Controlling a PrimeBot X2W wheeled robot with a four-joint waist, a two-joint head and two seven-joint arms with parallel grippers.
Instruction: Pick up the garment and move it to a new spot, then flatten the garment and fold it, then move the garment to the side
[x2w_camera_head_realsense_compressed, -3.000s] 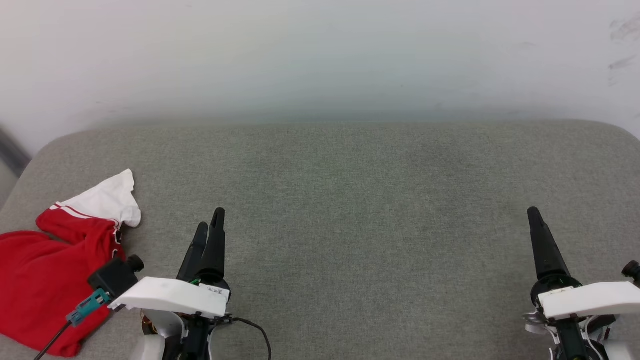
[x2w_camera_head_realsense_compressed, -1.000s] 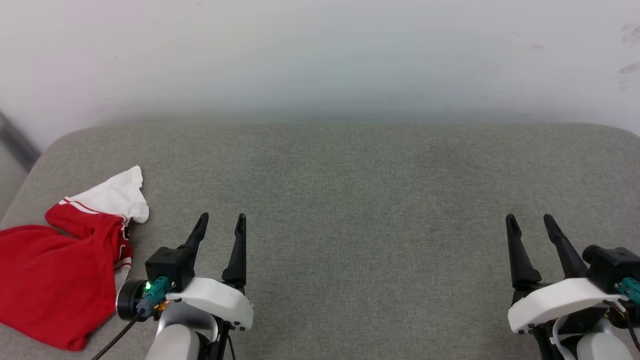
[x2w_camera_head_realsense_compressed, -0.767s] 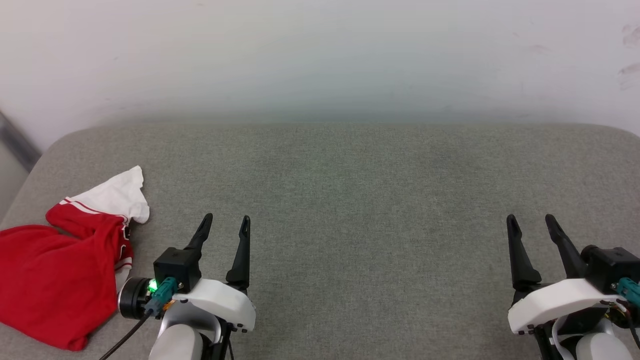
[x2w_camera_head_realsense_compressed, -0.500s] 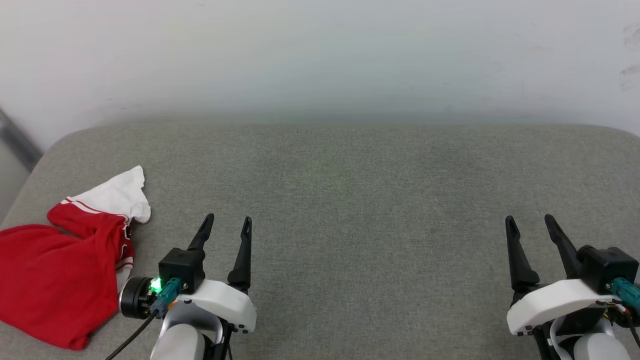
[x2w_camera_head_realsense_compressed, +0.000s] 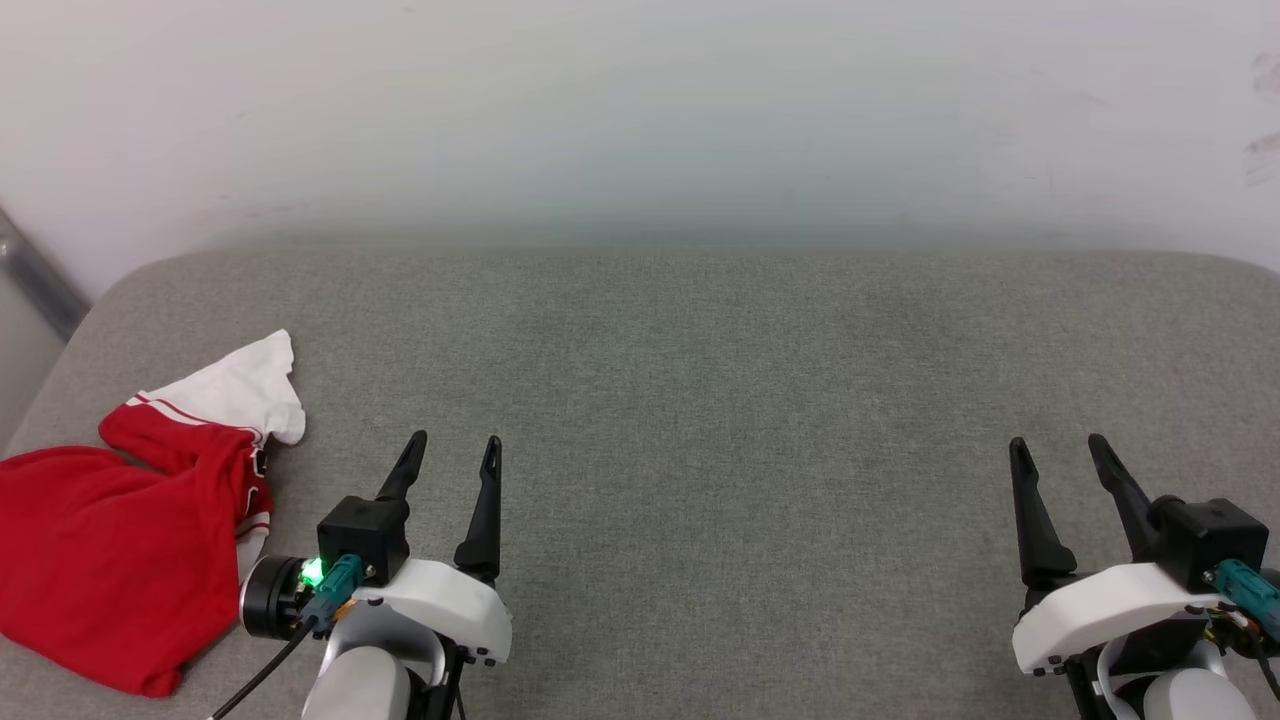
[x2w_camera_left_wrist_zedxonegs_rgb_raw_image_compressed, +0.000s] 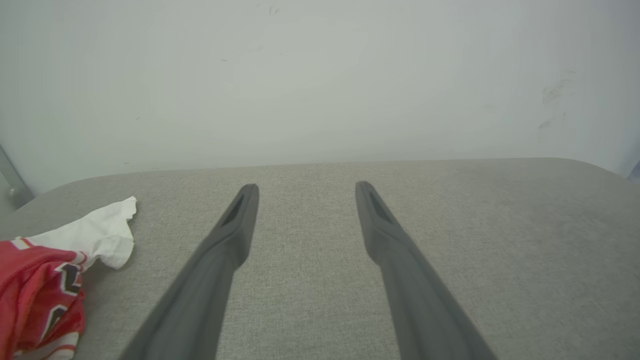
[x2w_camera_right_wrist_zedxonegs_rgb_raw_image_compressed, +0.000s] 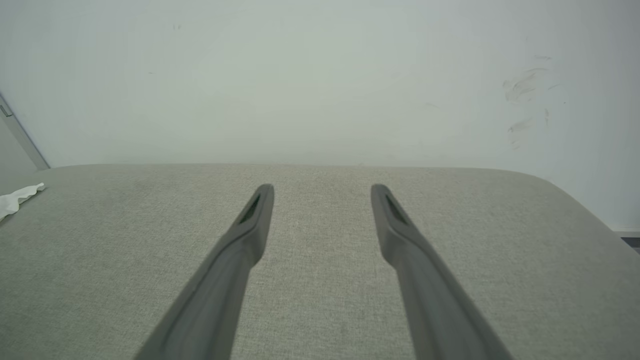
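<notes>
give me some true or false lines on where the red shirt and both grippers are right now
1. The garment lies crumpled at the left end of the grey padded surface. True.
2. The left gripper is shut on the garment. False: its jaws stand open, holding nothing, and it is apart from the cloth.
3. The right gripper is open and empty. True.
4. The garment lies nearer the right gripper than the left gripper. False: it lies beside the left gripper, far from the right one.
5. A white sleeve sticks out at the garment's far end. True.
</notes>
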